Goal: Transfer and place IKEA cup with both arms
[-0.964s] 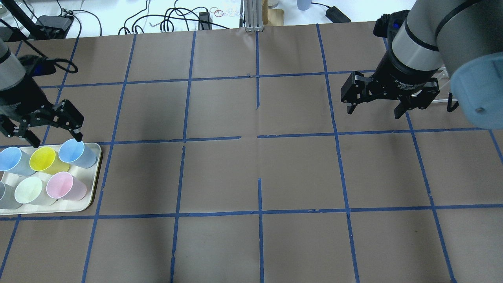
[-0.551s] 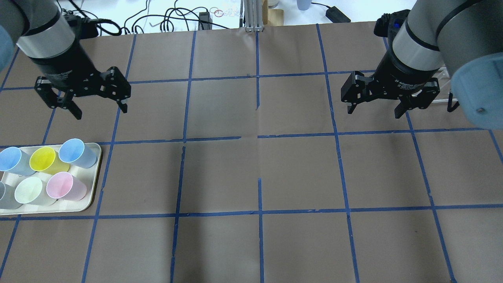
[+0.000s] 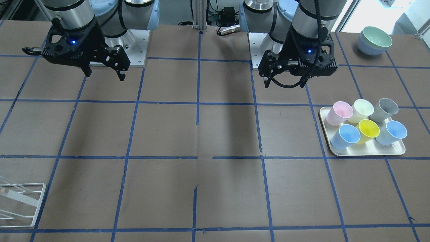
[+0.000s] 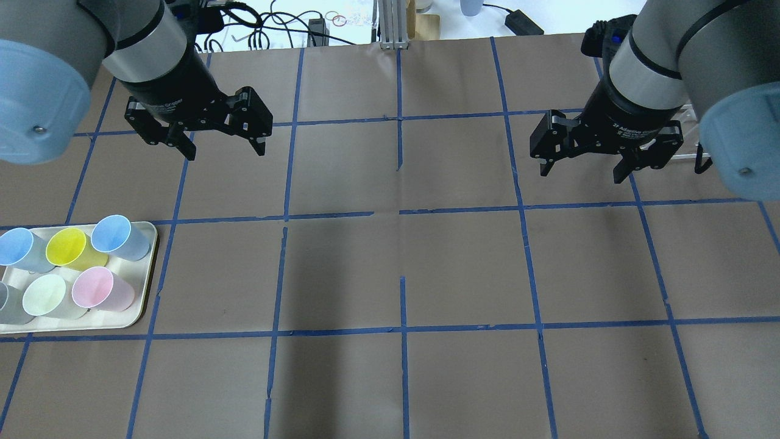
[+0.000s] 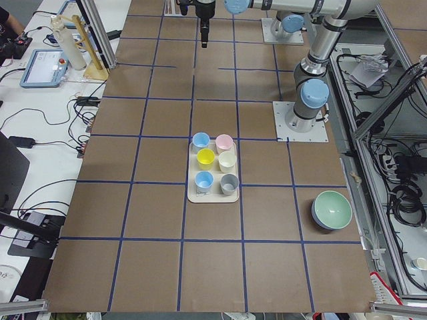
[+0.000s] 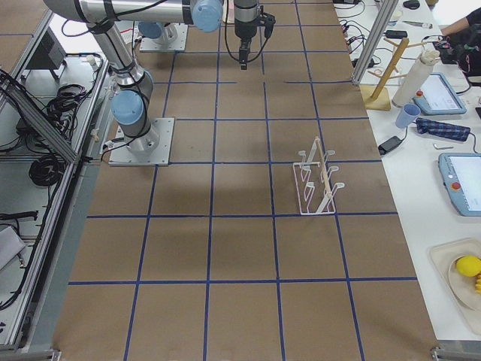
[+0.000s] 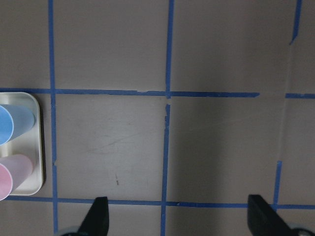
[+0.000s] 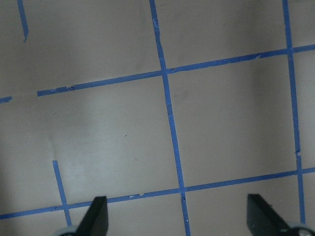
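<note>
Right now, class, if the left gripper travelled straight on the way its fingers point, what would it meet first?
The left gripper points down at bare table near a blue tape crossing, so likely that first. The tray lies off to one side.

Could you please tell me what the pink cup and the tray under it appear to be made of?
The pink cup: probably plastic, matte and slightly translucent; its thin wall looks paler than its inside. The tray: cream, smooth, rounded corners, raised rim; likely moulded plastic or melamine, though the views leave it open.
</note>
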